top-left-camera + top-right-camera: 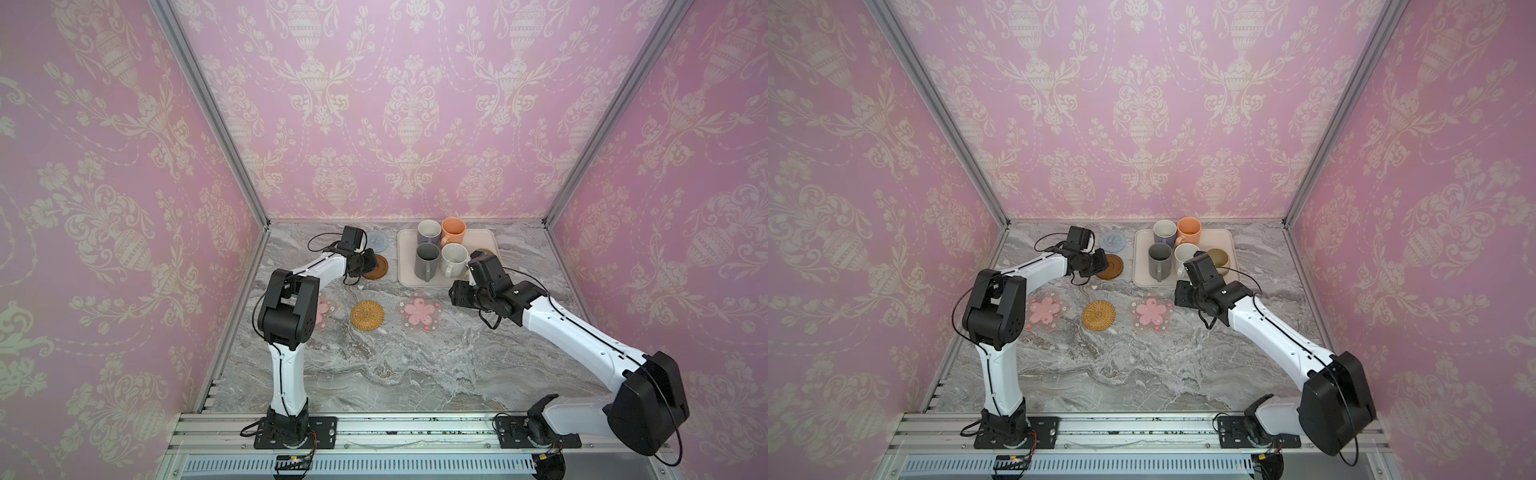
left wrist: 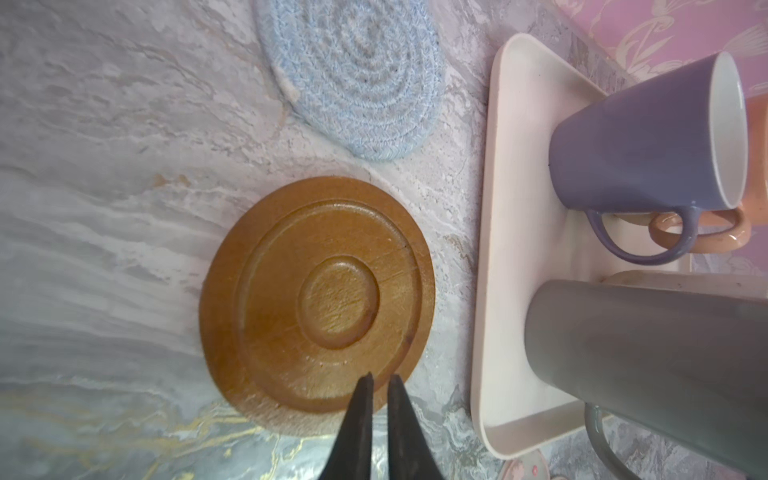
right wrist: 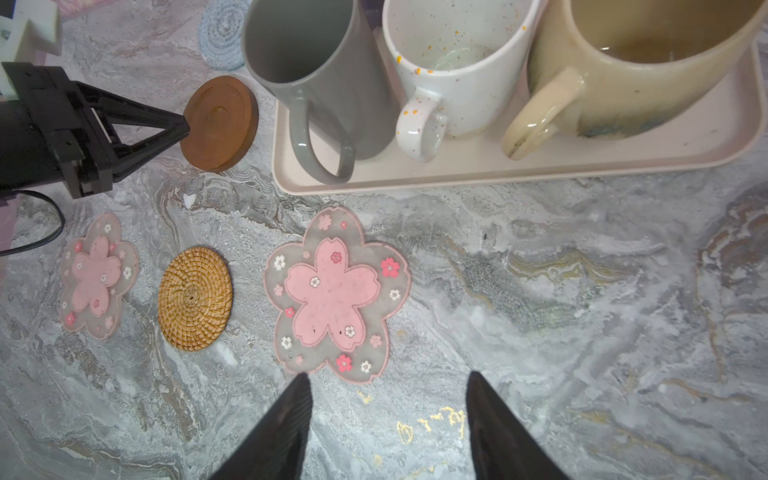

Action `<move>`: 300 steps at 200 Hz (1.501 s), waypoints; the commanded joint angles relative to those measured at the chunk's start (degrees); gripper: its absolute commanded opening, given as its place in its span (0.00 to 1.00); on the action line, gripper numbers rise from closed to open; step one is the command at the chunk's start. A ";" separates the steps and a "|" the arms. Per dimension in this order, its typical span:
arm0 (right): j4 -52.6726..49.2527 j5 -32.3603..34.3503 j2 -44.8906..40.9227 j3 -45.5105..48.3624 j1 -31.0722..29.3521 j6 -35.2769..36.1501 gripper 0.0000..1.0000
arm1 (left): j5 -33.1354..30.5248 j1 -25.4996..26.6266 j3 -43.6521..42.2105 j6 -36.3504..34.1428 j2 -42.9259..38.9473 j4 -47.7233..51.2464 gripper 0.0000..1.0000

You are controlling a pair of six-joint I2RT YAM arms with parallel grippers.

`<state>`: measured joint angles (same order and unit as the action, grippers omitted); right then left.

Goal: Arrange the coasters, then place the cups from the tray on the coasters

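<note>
Brown coaster (image 2: 316, 299), left claw (image 2: 382, 377) — pinching rim

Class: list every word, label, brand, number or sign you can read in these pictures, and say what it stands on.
None: no readable text in any view.
Tiny pale mark on the grey marble tabletop beside the clear flower-shaped coaster with pink blossom: too small to read.
Speckled white ceramic mug, pale pinkish-beige rectangular tray: no lettering visible.

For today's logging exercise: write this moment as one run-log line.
left gripper: nearly shut at brown disc rim | right gripper: open, empty, beside flower coaster | cups: all five on tray
</note>
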<state>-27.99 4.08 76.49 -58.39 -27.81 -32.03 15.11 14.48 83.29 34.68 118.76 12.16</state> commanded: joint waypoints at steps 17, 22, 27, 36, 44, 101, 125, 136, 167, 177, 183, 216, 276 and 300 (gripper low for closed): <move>-0.93 -0.30 -0.83 0.50 1.21 1.53 0.61 | -0.53 0.46 3.17 2.50 4.49 -1.56 0.12; -0.93 -0.40 -0.74 0.51 1.23 1.56 0.61 | -0.65 0.46 3.46 2.55 4.86 -1.43 0.12; -0.85 -0.58 -0.64 0.46 1.36 1.53 0.61 | -0.69 0.46 3.71 2.52 5.18 -1.29 0.12; -0.84 -0.75 -0.21 0.22 1.51 1.56 0.61 | -1.02 0.55 3.89 2.55 5.57 -1.10 0.12; -0.83 -1.11 0.18 0.11 1.60 1.46 0.61 | -1.54 0.55 3.99 2.63 5.69 -0.64 0.12; -0.01 -2.91 0.71 0.48 1.59 0.00 0.61 | -5.18 0.55 2.29 1.30 4.62 4.13 0.11; -0.27 -2.93 0.09 0.74 1.62 -0.19 0.61 | -7.00 0.25 -0.64 1.40 2.52 4.38 0.11; -0.38 -2.94 -0.22 0.82 1.59 -0.39 0.61 | -7.15 -0.01 -1.79 1.51 1.81 4.51 0.11; 0.06 -3.27 -1.33 1.48 1.61 -1.27 0.61 | -6.67 -0.24 -4.34 1.77 -0.16 4.32 0.11; 0.29 -3.35 -1.68 1.91 1.61 -1.58 0.61 | -5.98 -0.24 -5.22 2.14 -0.69 3.44 0.11; 0.41 -3.48 -1.86 2.01 1.61 -1.67 0.61 | -5.36 -0.24 -5.52 2.23 -0.71 3.00 0.11; 0.16 -3.66 -3.10 2.62 1.54 -1.89 0.61 | -4.08 -0.24 -6.26 3.33 -1.89 1.90 0.13; -2.20 -1.41 -5.29 1.58 1.59 -0.60 0.61 | -0.42 0.59 -2.72 1.27 -11.28 2.87 0.24; -2.82 -0.94 -5.97 1.00 1.54 -0.14 0.61 | -1.92 0.56 -3.62 0.37 -18.79 4.90 0.26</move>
<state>-28.86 1.48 72.75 -56.36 -26.59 -32.97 13.21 14.55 78.13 36.95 108.88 14.35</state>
